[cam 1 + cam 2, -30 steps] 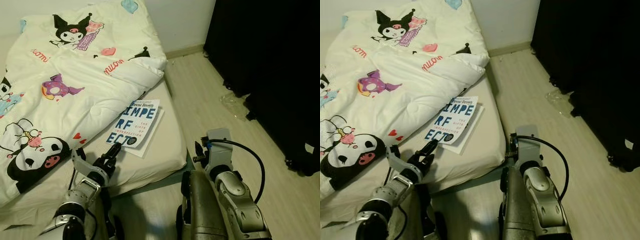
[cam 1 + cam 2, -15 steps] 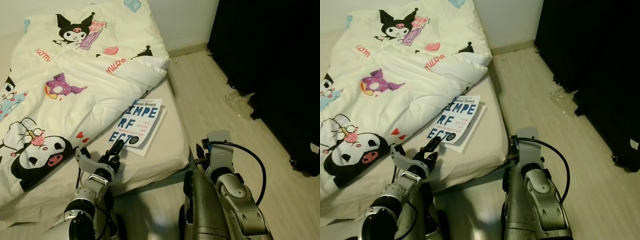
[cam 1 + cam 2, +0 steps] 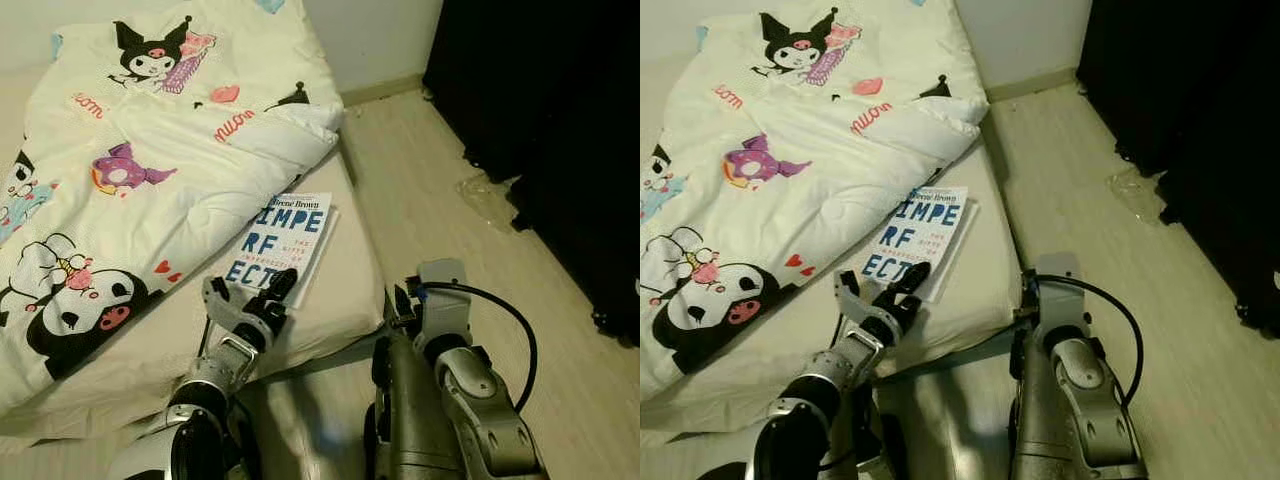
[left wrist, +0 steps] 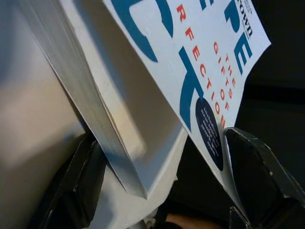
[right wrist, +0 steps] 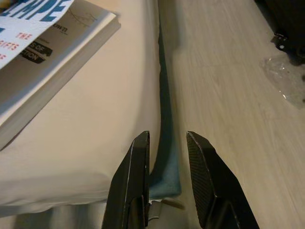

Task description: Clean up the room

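Pale wooden floor (image 3: 440,200) runs beside the low bed (image 3: 345,290), where the book (image 3: 283,240) lies near the foot edge just clear of the quilt (image 3: 150,170), the left pincer (image 3: 262,296) spread open astride its near corner to grasp it, while the right pincer (image 5: 167,157) hangs slightly parted by the bed's side edge, idle.

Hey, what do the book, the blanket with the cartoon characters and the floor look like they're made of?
Book: paper, a softcover by the look of its thin, smooth printed cover and visible page edges.
Blanket: soft padded fabric, matte, puffy with folds.
Floor: pale wood-look planks, slightly glossy; real wood or laminate, unclear.
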`<state>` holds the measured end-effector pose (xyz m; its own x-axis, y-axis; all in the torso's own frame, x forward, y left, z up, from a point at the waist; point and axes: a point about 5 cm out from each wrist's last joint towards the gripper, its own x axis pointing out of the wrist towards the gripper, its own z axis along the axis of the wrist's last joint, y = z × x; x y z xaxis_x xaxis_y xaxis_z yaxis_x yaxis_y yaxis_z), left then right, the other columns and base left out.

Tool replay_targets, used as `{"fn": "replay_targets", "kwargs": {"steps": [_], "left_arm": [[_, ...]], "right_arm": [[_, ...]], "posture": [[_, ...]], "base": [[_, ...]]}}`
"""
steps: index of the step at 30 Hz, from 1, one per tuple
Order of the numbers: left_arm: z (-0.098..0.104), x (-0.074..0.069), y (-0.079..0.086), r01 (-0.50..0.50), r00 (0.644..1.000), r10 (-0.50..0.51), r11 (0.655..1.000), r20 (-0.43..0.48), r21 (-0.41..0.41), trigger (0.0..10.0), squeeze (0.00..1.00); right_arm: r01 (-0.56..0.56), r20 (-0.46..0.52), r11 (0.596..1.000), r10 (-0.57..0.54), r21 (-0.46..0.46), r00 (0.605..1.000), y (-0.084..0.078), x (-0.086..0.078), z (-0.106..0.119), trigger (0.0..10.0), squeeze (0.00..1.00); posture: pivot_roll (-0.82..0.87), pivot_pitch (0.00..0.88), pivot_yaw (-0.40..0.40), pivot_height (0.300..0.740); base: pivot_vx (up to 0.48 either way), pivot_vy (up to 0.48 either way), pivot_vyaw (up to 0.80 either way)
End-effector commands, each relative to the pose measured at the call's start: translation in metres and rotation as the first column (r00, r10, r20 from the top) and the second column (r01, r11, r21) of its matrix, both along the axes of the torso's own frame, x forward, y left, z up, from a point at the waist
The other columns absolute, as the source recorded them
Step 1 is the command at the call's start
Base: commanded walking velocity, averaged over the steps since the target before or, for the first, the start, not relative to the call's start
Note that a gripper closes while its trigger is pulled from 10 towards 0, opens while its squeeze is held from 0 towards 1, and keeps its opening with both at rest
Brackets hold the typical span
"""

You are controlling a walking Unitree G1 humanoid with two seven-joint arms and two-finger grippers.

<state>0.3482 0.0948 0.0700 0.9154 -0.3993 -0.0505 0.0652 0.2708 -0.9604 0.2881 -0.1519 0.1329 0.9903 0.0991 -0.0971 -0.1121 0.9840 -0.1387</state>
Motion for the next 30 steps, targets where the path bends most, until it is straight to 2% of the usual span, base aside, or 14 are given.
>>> {"fn": "replay_targets", "kwargs": {"steps": [1,5,6,11,12,13,19,30], "left_arm": [[-0.015,-0.011,-0.013,0.043,0.996,-0.044,0.999,-0.074,-0.019,10.0,1.0],[-0.01,-0.007,-0.016,-0.003,0.998,0.002,1.0,-0.065,-0.021,10.0,1.0],[-0.007,-0.003,-0.012,-0.049,0.997,0.047,0.999,-0.066,-0.024,10.0,1.0],[-0.005,-0.001,-0.008,-0.082,0.995,0.08,0.996,-0.064,-0.025,9.9,1.0],[-0.005,-0.001,-0.007,-0.09,0.994,0.088,0.996,-0.063,-0.025,3.0,1.0],[-0.005,0.0,-0.005,-0.104,0.993,0.102,0.994,-0.064,-0.027,0.0,1.0],[-0.007,0.0,0.003,-0.145,0.987,0.142,0.989,-0.069,-0.031,0.0,1.0],[-0.005,0.001,0.007,-0.154,0.987,0.152,0.987,-0.052,-0.033,0.0,1.0]], "right_arm": [[-0.006,-0.027,1.0,0.007,0.01,1.0,0.003,-0.006,-0.006,10.0,0.0],[0.0,-0.027,1.0,0.0,0.007,1.0,0.002,-0.008,-0.006,10.0,0.0],[0.004,-0.028,1.0,-0.003,0.005,1.0,0.002,-0.01,-0.007,10.0,0.0],[0.007,-0.029,1.0,-0.007,0.002,1.0,0.001,-0.011,-0.007,10.0,0.0],[0.008,-0.03,1.0,-0.008,0.002,1.0,0.001,-0.011,-0.007,10.0,0.0],[0.008,-0.03,1.0,-0.008,0.001,1.0,0.002,-0.012,-0.007,10.0,0.0],[0.006,-0.031,1.0,-0.006,0.0,1.0,0.003,-0.011,-0.007,10.0,0.0],[-0.002,-0.028,1.0,0.002,-0.001,1.0,0.005,-0.009,-0.006,10.0,0.0]], "posture": [[-0.29,0.509,0.11,0.551],[-0.3,0.508,0.114,0.551],[-0.31,0.507,0.115,0.551],[-0.31,0.507,0.115,0.551],[-0.31,0.508,0.116,0.551],[-0.31,0.509,0.114,0.551],[-0.3,0.511,0.111,0.551],[-0.3,0.503,0.106,0.551]], "base": [[0.0,0.0,0.0],[0.0,0.0,0.0],[0.0,0.0,0.0],[0.0,0.0,0.0],[0.0,0.0,0.0],[0.0,0.0,0.0],[0.0,0.0,0.0],[0.0,0.0,0.0]]}}
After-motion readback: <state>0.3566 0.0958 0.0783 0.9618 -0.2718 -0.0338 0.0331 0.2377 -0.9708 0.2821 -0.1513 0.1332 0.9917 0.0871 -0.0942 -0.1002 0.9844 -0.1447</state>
